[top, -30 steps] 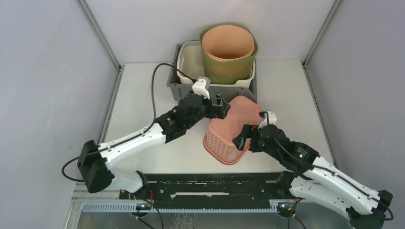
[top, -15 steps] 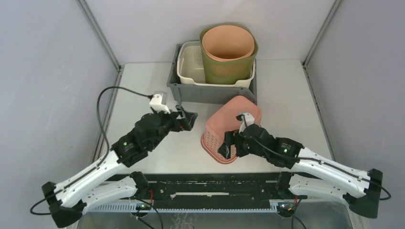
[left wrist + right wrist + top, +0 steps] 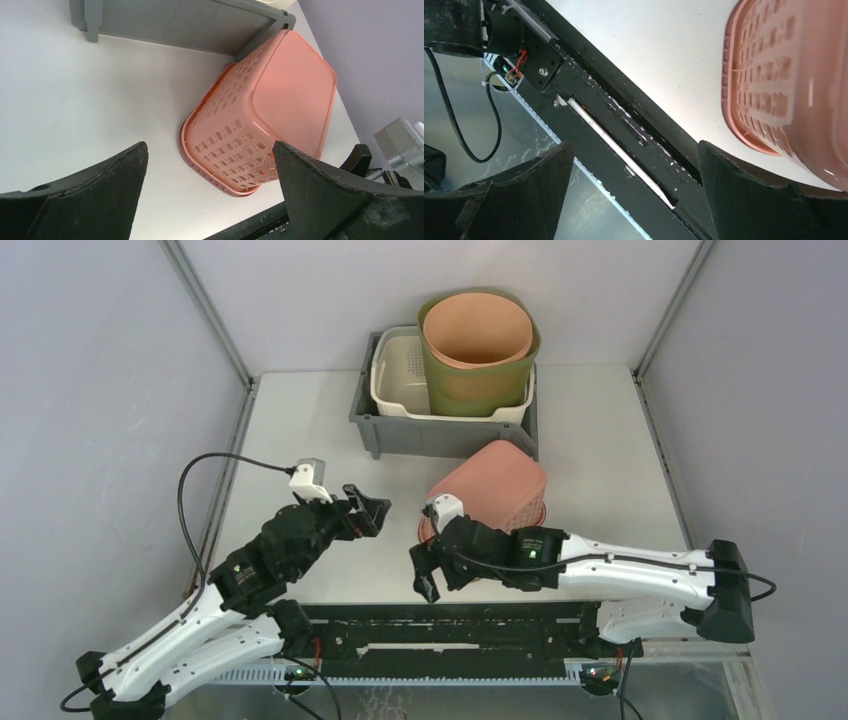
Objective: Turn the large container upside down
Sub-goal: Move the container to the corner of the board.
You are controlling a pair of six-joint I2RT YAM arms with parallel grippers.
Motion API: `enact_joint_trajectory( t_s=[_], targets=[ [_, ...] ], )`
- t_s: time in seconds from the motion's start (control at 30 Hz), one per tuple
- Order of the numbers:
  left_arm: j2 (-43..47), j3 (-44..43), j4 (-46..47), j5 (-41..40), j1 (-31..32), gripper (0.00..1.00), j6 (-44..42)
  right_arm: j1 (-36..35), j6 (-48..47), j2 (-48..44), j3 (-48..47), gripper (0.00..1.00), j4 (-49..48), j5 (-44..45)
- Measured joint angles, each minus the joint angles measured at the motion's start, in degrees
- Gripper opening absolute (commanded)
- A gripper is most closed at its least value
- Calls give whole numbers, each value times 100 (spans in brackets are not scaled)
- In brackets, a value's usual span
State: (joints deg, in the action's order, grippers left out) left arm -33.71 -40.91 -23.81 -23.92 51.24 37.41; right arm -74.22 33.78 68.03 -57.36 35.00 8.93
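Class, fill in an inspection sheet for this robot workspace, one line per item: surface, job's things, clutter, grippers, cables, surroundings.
Surface: white table, no spills seen.
Job's things: pink basket upside down, base up, beside the grey crate.
Clutter: the crate holds a cream basket and a green tub with an orange pot nested inside.
Grippers: left gripper and right gripper both open, empty, apart from the basket.
Cables: black cable loops from the left wrist above the table.
Surroundings: grey walls; black rail along the near edge.
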Motion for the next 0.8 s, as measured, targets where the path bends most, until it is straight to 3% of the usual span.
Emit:
enact_joint_trajectory(
  t_s=[0.43, 0.8],
  targets=[
    [118, 9, -144, 0, 0, 100, 20, 127, -732, 1716, -1578, 100, 229, 282],
    [260, 72, -245, -35, -20, 100, 227, 1899, -988, 2118, -1606, 100, 319, 153]
  ],
)
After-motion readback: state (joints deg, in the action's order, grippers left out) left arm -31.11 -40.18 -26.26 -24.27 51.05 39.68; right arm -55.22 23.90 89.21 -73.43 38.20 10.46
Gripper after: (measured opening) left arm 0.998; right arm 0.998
